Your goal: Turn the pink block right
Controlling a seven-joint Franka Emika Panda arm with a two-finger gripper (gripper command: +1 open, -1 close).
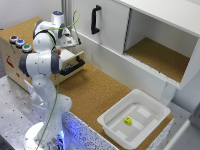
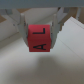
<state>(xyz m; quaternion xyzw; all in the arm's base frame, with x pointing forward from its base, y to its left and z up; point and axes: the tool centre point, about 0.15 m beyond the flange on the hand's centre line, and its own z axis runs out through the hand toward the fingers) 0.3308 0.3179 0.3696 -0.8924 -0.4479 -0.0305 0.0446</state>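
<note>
We see the pink block (image 2: 39,38) clamped between our jaws, one at its nine o'clock side, one at three o'clock, lifted above the pale surface (image 2: 42,67).

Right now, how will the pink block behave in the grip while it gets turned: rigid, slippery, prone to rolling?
The pink block looks rigid: straight edges, no visible squashing between the fingers. Flat faces suggest it won't roll. Its smooth surface might slip under a light grip.
</note>
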